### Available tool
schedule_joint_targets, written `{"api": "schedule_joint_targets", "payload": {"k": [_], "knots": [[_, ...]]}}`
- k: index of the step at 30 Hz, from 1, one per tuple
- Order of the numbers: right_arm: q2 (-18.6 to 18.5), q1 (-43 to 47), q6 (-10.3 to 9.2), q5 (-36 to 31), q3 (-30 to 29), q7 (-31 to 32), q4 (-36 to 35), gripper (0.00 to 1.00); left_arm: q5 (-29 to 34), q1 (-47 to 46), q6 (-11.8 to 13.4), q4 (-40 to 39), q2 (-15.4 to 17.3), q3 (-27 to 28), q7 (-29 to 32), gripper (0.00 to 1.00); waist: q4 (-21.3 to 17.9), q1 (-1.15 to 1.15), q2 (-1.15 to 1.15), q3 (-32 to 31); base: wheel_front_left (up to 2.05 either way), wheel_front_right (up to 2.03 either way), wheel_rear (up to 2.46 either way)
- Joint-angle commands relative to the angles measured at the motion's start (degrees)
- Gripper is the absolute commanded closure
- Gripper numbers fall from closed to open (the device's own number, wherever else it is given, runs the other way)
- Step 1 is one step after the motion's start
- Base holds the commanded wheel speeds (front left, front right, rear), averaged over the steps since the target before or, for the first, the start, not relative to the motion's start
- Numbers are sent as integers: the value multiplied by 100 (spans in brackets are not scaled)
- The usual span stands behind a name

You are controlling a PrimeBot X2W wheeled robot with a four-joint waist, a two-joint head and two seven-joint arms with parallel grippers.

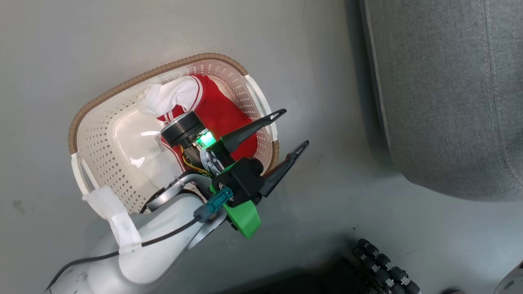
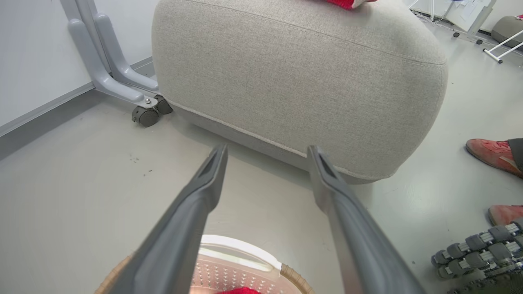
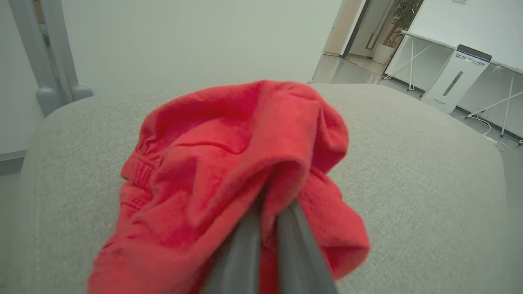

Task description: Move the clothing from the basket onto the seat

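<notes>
Left gripper (image 1: 293, 128) was seen above the basket (image 1: 130, 83), at the end nearest the seat (image 1: 441, 90). Its jaws were spread wide and nothing was held between them. In the head view, 1 jaw was seen over the basket interior and the other over the rim and the floor (image 1: 327, 61).

The basket was stood on the floor, near the seat but apart from it. 1 red-and-white garment (image 1: 220, 114) was found inside, bunched against the wall on the seat side and partly hidden by the left wrist.

Right gripper (image 3: 274, 204) was closed on a red cloth (image 3: 229, 155). Its jaws were pressed together, with fabric pinched between them and draped over the tips. The cloth was held over the seat top; whether it was resting on the cushion could not be told. In the left wrist view, a strip of red was seen at the seat's top edge.

A stitched seam was seen low on the seat's side. 2 red shoes (image 2: 490, 153) were seen on the floor off to 1 side of the seat. A grey frame on a caster (image 2: 145, 115) was parked just beside the seat on the other side. A dark roller wheel (image 1: 384, 265) was seen on the floor at the lower edge of the head view.
</notes>
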Motion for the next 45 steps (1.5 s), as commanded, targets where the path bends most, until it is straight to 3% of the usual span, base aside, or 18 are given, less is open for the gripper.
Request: {"api": "schedule_joint_targets", "payload": {"k": [1,2,9,12,22,28,36,45], "knots": [[2,123,-12,-55,-130,-1,-14,9,-50,72,53,28,-11,39,-61,0,-19,-1,0,-129,0,0,0],[61,140,-12,-70,-187,-2,-75,0,-66,95,75,50,-20,49,-54,0,-35,-1,0,-177,0,0,0],[399,862,-11,-150,-273,-1,-531,0,-300,386,329,205,-158,194,-219,0,-118,-1,0,-875,0,0,0],[459,1342,-11,-98,-18,-1,-783,0,-423,565,418,329,-227,263,-299,0,-47,-1,0,-1262,0,0,0],[449,2948,-11,633,1938,-1,-1192,0,-908,1766,1190,464,-715,1251,-397,0,586,-1,0,-2858,0,0,0],[445,3448,-11,734,3177,-1,-1369,0,-845,2735,1420,342,-915,2029,-396,0,990,-1,0,-3706,0,0,0],[446,3821,-10,776,4206,-1,-1712,0,-421,3831,1451,-84,-1131,3063,-396,0,1211,-1,0,-4447,0,0,0],[449,4397,-10,568,4515,-1,-2059,0,232,4783,1307,-843,-1402,3856,-390,0,1152,-1,0,-4844,0,0,0]]}}
